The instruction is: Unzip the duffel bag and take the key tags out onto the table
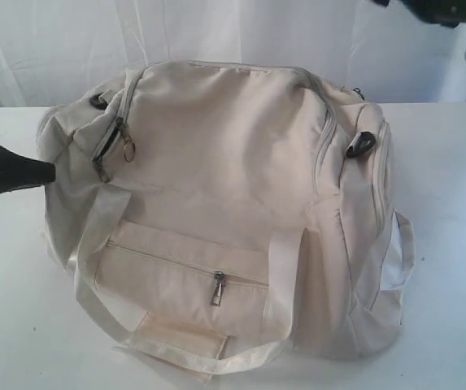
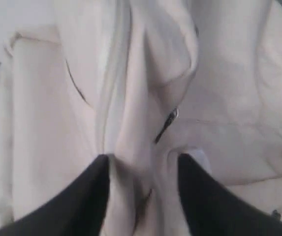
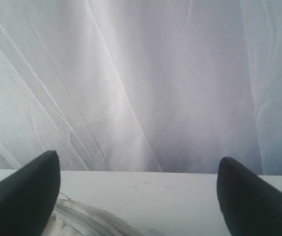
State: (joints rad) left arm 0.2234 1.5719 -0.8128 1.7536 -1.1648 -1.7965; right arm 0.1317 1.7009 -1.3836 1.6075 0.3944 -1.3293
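Note:
The cream-white duffel bag [image 1: 224, 203] lies on the white table [image 1: 452, 244], and its front pocket zip pull [image 1: 217, 288] hangs at the near side. My left gripper [image 1: 45, 172] is at the bag's left end. In the left wrist view this left gripper [image 2: 141, 162] is open, its fingers apart around a loose ridge of bag fabric [image 2: 141, 123], with a small metal zip pull [image 2: 170, 118] just beyond. My right gripper [image 3: 138, 164] is wide open and holds nothing, facing the curtain above the table's far edge. The key tags are hidden.
A white curtain [image 1: 54, 41] hangs behind the table. A dark D-ring [image 1: 360, 144] sits on the bag's right end, and pale webbing straps [image 1: 94, 236] loop across the front. A dark part of the right arm [image 1: 440, 10] shows at the top right corner.

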